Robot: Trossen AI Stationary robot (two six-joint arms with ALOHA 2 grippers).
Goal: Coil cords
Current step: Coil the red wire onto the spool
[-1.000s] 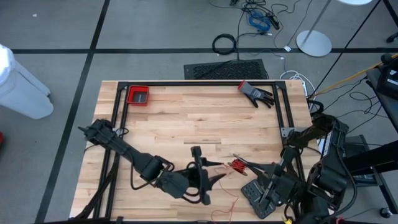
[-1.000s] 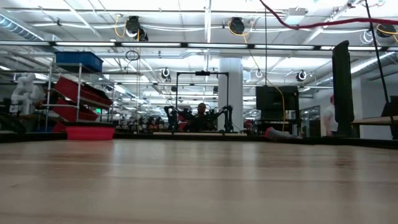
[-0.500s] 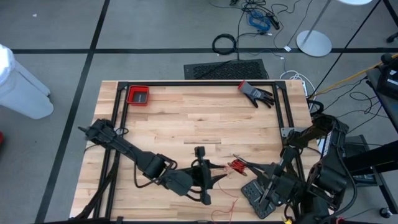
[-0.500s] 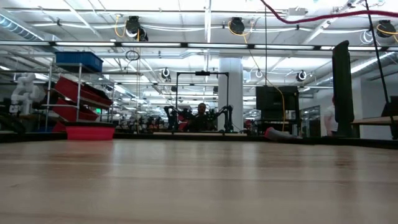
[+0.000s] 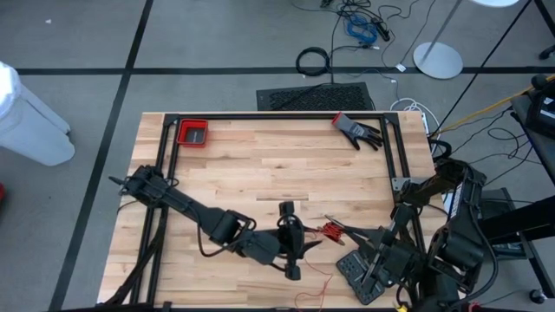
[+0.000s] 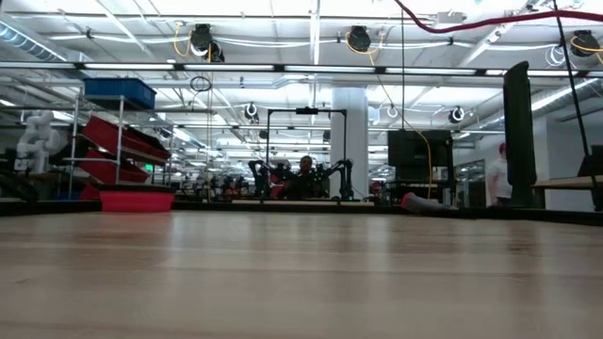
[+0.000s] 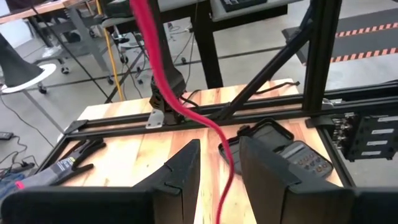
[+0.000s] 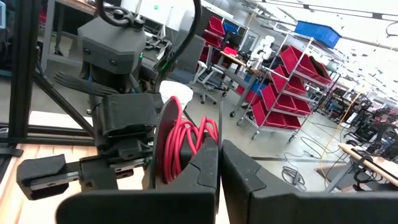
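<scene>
Just one red cord (image 7: 163,68), between two robot hands.

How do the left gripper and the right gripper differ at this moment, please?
The left gripper's fingers stand apart, with a strand of the red cord running through the gap; the right gripper's fingers are shut, pinching the thin rim of the spool that cord is wound on. In the high view the left gripper sits to the left of the spool, and the right gripper reaches it from the right. Both are dark, two-fingered and at the same cord.
</scene>
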